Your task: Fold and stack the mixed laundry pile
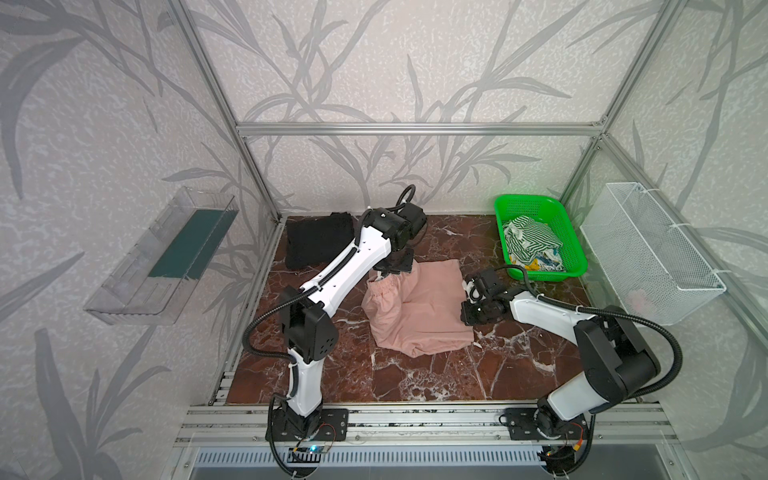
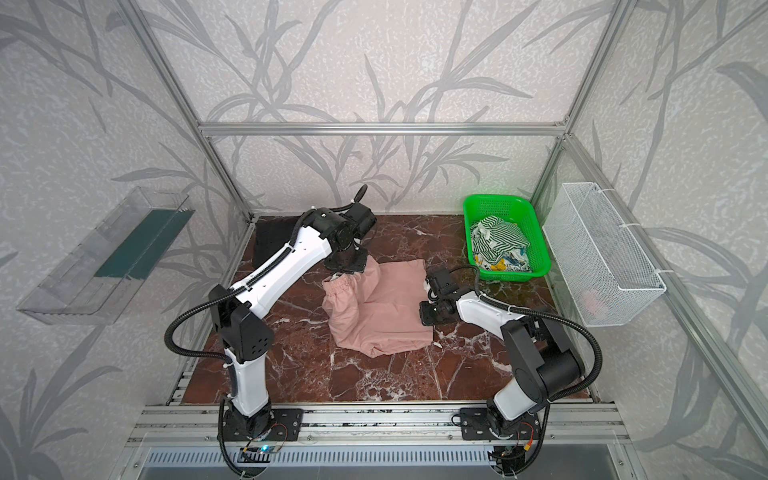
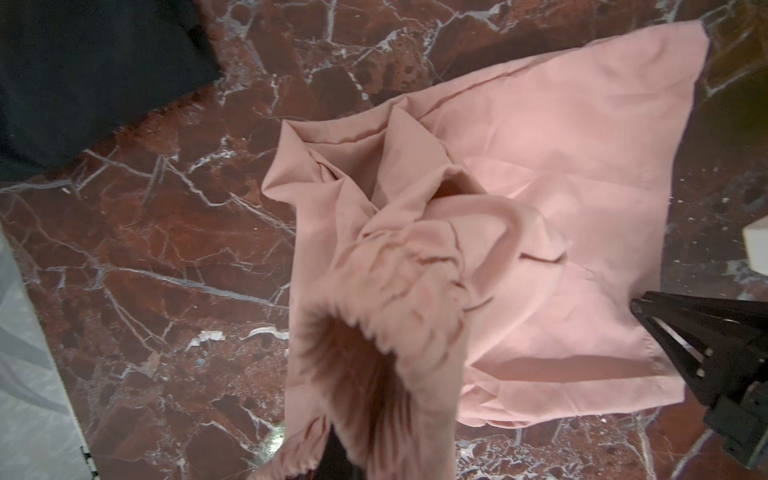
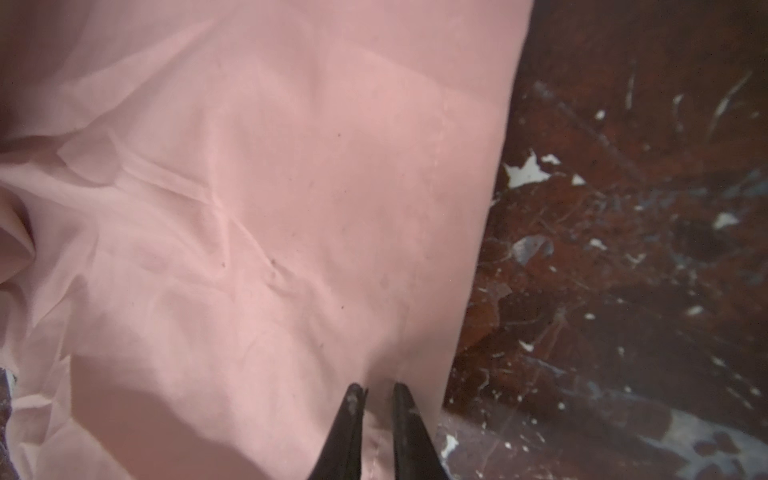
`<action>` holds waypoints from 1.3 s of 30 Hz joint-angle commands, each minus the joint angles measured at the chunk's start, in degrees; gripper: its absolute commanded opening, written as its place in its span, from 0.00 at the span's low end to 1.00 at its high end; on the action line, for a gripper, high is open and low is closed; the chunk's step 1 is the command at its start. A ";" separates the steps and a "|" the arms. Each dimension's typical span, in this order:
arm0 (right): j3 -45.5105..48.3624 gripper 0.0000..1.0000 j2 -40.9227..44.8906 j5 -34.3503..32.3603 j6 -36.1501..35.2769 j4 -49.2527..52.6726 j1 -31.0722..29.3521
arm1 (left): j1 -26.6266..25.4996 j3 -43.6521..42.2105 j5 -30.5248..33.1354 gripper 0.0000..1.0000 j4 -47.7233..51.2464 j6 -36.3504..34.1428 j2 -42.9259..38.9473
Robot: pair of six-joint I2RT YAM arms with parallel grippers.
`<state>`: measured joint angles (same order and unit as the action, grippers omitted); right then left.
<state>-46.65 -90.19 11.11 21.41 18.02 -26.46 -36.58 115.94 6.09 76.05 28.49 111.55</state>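
Observation:
The dusty-pink shorts (image 1: 419, 316) (image 2: 382, 316) lie on the marble table, part flat and part bunched. My left gripper (image 1: 384, 274) (image 3: 345, 461) is shut on their gathered waistband (image 3: 374, 332) and holds it lifted; cloth hides the fingers. My right gripper (image 1: 467, 321) (image 4: 378, 392) points down at the shorts' right edge, its jaws nearly together with a ridge of pink cloth (image 4: 291, 187) by the hem between them. A black T-shirt (image 1: 316, 241) (image 3: 83, 75) lies folded at the back left. The green-and-white striped cloth (image 1: 528, 239) and a multicoloured piece (image 1: 540, 259) sit in the green basket.
The green plastic basket (image 1: 536, 203) stands at the back right corner. A white wire basket (image 1: 648, 257) hangs on the right wall and a clear tray (image 1: 158, 257) on the left wall. Bare marble (image 1: 415, 374) stretches in front of the shorts.

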 commanded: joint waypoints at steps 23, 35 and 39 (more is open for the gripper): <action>2.69 0.16 8.53 -6.57 4.15 1.46 0.00 | -6.48 -5.72 -26.46 0.55 -33.22 18.17 4.23; -8.49 0.47 15.57 5.30 -1.76 12.59 0.49 | -1.01 -25.75 -13.67 0.56 -31.70 8.92 -11.31; -9.51 0.53 11.36 9.14 1.21 10.24 0.10 | 1.98 -38.78 -16.76 0.56 -37.00 8.48 -14.74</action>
<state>-55.64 -75.92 14.70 21.45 27.18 -26.11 -35.97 83.29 -10.61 41.91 38.68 97.03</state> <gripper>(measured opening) 0.522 0.561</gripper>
